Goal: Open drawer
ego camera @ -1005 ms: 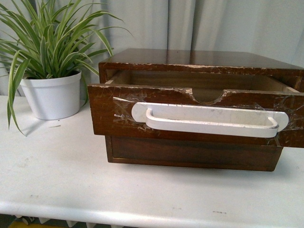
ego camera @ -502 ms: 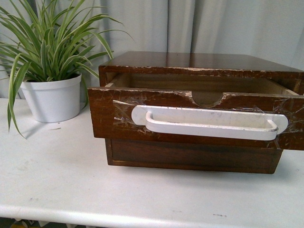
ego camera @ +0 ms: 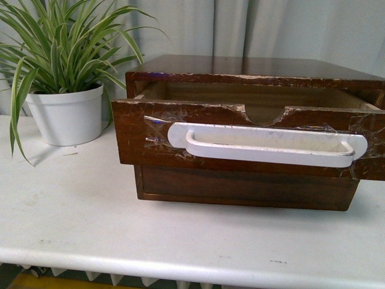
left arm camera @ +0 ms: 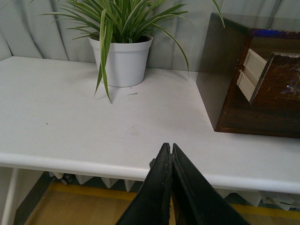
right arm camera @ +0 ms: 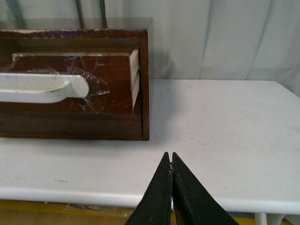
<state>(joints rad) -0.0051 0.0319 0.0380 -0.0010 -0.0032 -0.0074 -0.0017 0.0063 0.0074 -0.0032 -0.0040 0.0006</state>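
The drawer (ego camera: 240, 141) stands pulled out, well ahead of both closed, empty end effectors, left (left arm camera: 170, 151) and right (right arm camera: 170, 158).

No readable text, label, brand, number or sign is showing in any view. The drawer (ego camera: 240, 135) front is carrying only a plain white handle (ego camera: 267, 144) under clear tape, with no print on either. The white plant pot (ego camera: 66, 117) is showing a blank wall, and the table (ego camera: 90, 223) is bearing no markings.
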